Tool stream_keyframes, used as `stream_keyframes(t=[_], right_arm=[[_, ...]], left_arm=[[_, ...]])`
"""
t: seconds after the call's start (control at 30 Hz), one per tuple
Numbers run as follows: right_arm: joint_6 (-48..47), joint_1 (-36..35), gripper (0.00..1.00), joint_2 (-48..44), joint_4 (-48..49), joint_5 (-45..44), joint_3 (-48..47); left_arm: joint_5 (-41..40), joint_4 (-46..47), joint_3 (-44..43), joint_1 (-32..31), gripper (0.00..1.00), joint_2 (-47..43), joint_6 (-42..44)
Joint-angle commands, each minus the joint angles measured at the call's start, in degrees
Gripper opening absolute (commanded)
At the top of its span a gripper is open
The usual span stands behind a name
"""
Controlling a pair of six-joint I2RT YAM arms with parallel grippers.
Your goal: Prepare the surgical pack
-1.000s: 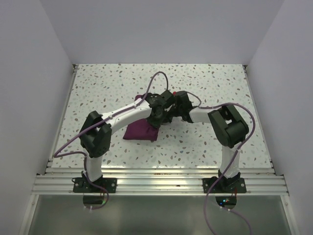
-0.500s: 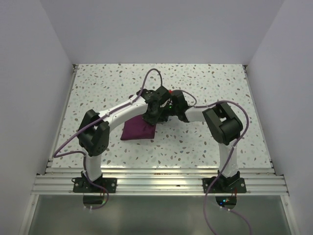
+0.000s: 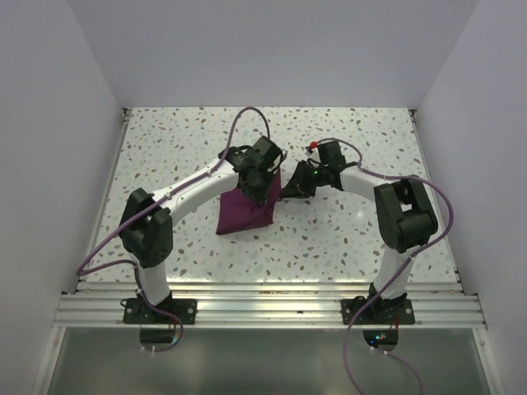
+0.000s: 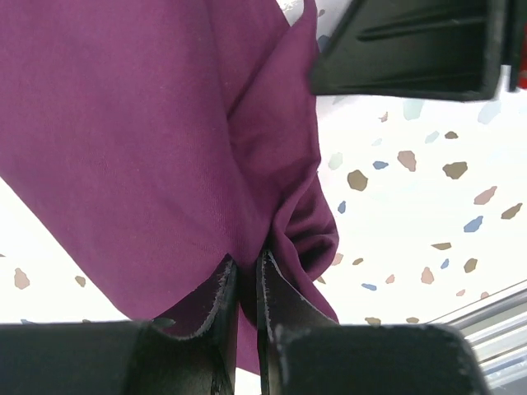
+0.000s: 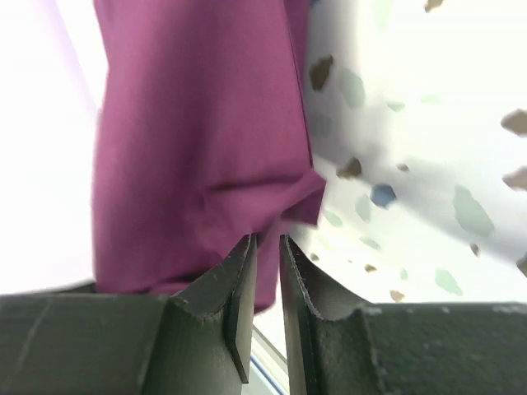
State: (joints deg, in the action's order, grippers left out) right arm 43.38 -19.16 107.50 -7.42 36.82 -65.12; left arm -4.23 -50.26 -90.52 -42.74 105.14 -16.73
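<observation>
Magenta-purple cloth, the surgical pack point(image 3: 245, 212), sits as a folded bundle about midway between the table's point(image 3: 354, 132) far and near edges, a little toward the left edge. No tray, instruments or gauze show outside it. My left gripper point(image 4: 244, 267) is pinched tight on a fold at the bundle's upper right edge, and the cloth seems to hang from that grip. A second ago both wrists were crowded over the bundle; since then the right arm has swung back toward the right edge. My right gripper point(image 5: 265, 247) now sits just beside the cloth's right border, jaws a slit apart, and I cannot tell whether any cloth is still caught. I read that as the right side letting go, leaving the left arm carrying the wrap.
</observation>
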Motion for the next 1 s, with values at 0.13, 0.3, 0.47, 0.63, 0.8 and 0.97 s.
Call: stream_keyframes(t=[0.13,0.3,0.47,0.63,0.8,0.97], right_arm=[[-3.65,-1.49,0.19,-0.54,-4.63,2.03,-4.39],[-1.98,-4.05,0.17,-0.71,-3.74,0.28,-5.28],[-4.43,-3.17,0.15,-3.17,-7.33,-2.80,-5.45],[-7.07,-1.06,0.15,-3.71,-10.33,-2.89,-7.12],[-9.71,0.26,0.15,-2.83,-13.49,-3.33,-10.98],[-9.63,0.17,0.15,-2.21,-13.51,-2.81,-12.22]], left_arm=[[2.11,4.56,0.26,0.91,0.00,-3.72,1.97],[3.09,4.82,-0.80,0.91,0.00,-2.66,2.14],[3.17,4.91,-1.15,0.91,0.00,-1.96,2.58],[3.17,4.91,-0.97,0.91,0.00,-2.05,2.76],[3.09,5.00,-0.71,0.91,0.00,-2.13,2.84],[3.61,5.26,-0.71,0.91,0.00,-1.87,2.67]])
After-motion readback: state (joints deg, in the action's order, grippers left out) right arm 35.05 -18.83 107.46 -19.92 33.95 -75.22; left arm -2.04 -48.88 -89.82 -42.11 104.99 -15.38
